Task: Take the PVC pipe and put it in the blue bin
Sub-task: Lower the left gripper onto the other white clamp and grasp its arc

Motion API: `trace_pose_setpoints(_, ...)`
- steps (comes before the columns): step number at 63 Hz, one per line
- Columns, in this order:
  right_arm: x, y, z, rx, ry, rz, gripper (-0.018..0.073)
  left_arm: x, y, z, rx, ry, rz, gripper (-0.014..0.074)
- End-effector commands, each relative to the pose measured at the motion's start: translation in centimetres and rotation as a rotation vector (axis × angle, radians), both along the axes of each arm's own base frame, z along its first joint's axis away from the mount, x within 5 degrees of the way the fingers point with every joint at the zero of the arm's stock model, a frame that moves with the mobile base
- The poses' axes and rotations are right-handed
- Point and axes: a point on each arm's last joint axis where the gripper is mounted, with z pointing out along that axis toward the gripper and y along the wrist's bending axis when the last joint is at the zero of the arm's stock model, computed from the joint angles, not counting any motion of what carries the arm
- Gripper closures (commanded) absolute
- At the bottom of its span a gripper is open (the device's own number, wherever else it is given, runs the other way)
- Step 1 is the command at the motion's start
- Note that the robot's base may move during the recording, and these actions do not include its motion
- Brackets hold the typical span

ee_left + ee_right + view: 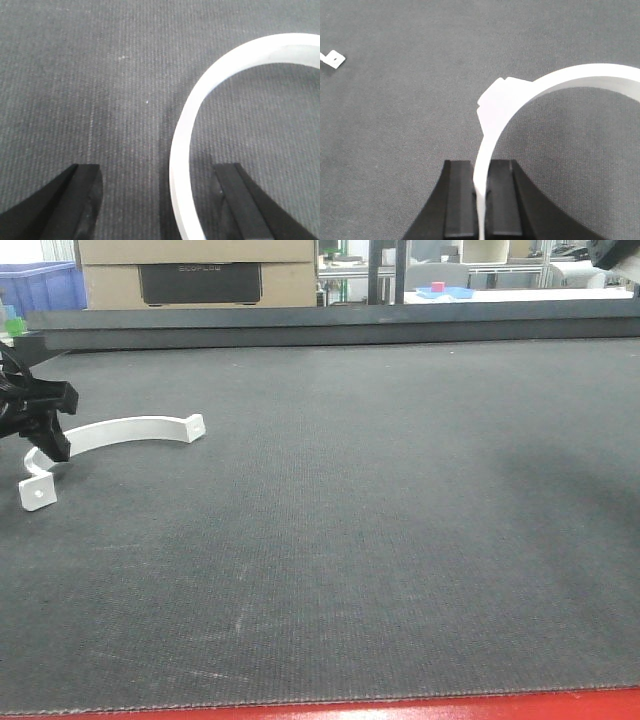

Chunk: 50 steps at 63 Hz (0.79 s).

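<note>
Nearest you runs the red front edge (400,708) of the desk (380,540), whose top is a dark grey woven mat with faint pale scuffs on its near side. At the far left of that mat lies the white curved PVC pipe strip (130,429), a half-ring with a flat holed tab at each end. One tab (195,426) points right, and the other (37,494) sits nearer you at the left edge of the view. Your black left fingers (42,425) sit over the left part of this strip. In the left wrist view they stand wide apart with the strip running between them, closer to the finger on the right of that picture. Grey mat shows on both sides of the strip, so they have hold of nothing.

Your black right fingers (460,200) are pressed together on a second white curved PVC strip (530,85). They pinch its thin band just below a wider flat patch, and the rest arcs away to the right over the mat. You cannot tell whether it is lifted off the mat. A small white holed tab (335,59) lies on the mat at the upper left of that view. Which piece it belongs to is not clear.

Beyond the desk's far edge, a blue plastic bin (35,285) stands at the far left, well apart from the strip on the desk. Just right of it is a tan cardboard box (195,252) with a black unit (200,283) at its front. Farther right, a shallow blue tray (455,293) holds a small pink cube (437,286).
</note>
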Motion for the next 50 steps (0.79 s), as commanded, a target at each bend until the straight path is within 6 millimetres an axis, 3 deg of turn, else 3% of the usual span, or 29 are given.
trace_pose_setpoints(1,0.0,0.0,0.7,-0.003,-0.038,-0.007,0.0728,0.6,-0.4,0.2,-0.004,-0.027,-0.006,0.0224)
trace_pose_setpoints(23,0.0,-0.1,0.8,-0.006,-0.050,-0.013,0.0728,1.4,-1.4,-0.3,0.011,-0.033,-0.045,0.0261)
trace_pose_setpoints(41,0.1,-0.1,0.9,-0.008,-0.063,-0.020,0.0728,1.4,-1.4,-0.5,0.050,-0.030,-0.079,0.0558)
trace_pose_setpoints(50,0.1,-0.1,0.9,-0.008,-0.063,-0.020,0.0728,1.5,-1.4,-1.4,0.052,0.002,-0.080,0.0646)
